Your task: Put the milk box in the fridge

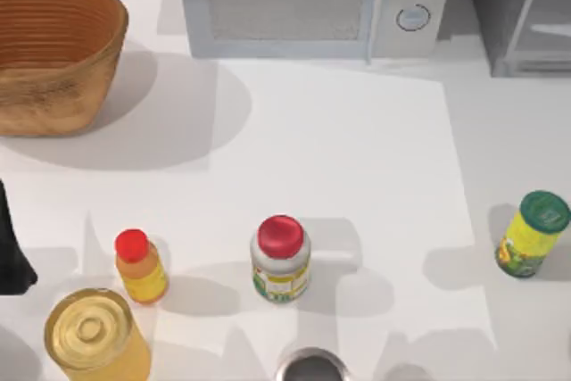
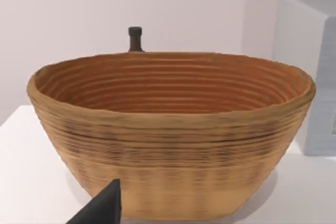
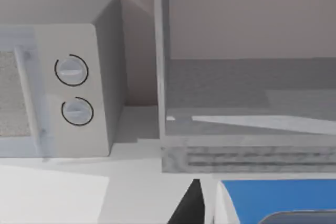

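Milk box point(image 3: 273, 199): sitting by the right pincer point(image 3: 197, 203); grip state unclear.
Fridge point(image 3: 247, 98): lying at twelve o'clock, facing the box.

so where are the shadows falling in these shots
Top view: the basket casts a broad soft shadow toward the table's right, and the red-lidded jar and green-lidded jar have pale double shadows. Right wrist view: the microwave shades the gap beside the fridge.

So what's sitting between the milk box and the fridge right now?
Nothing: in the right wrist view only bare table lies between the milk box and the open fridge.
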You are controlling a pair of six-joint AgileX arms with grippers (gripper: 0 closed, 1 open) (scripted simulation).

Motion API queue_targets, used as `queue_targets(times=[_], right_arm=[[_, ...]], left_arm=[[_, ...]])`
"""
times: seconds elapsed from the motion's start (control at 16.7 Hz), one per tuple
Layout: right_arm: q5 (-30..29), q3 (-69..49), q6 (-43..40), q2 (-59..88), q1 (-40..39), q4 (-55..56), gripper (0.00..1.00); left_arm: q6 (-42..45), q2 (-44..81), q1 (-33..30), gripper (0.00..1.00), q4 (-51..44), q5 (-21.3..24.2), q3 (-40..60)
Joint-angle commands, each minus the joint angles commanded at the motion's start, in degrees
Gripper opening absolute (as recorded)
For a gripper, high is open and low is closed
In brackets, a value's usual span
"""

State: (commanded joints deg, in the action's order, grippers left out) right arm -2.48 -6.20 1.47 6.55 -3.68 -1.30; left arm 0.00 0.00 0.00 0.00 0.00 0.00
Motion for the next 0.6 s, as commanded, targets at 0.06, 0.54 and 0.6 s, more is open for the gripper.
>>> queue_targets(times=[0.06, 0.54, 0.6], right_arm=[[0.91, 2.38, -0.55, -2.53, 1.33, 0.47, 0.00], [2.41, 6.19, -1.33, -6.28, 3.50, 1.22, 0.00], [2.41, 6.19, -1.33, -6.28, 3.50, 1.22, 0.00]], left_arm=[[0.00, 0.00, 0.00, 1.00, 0.00, 0.00, 0.00], [0.00, 0.00, 0.00, 1.00, 0.00, 0.00, 0.00], [0.00, 0.00, 0.00, 1.00, 0.00, 0.00, 0.00]])
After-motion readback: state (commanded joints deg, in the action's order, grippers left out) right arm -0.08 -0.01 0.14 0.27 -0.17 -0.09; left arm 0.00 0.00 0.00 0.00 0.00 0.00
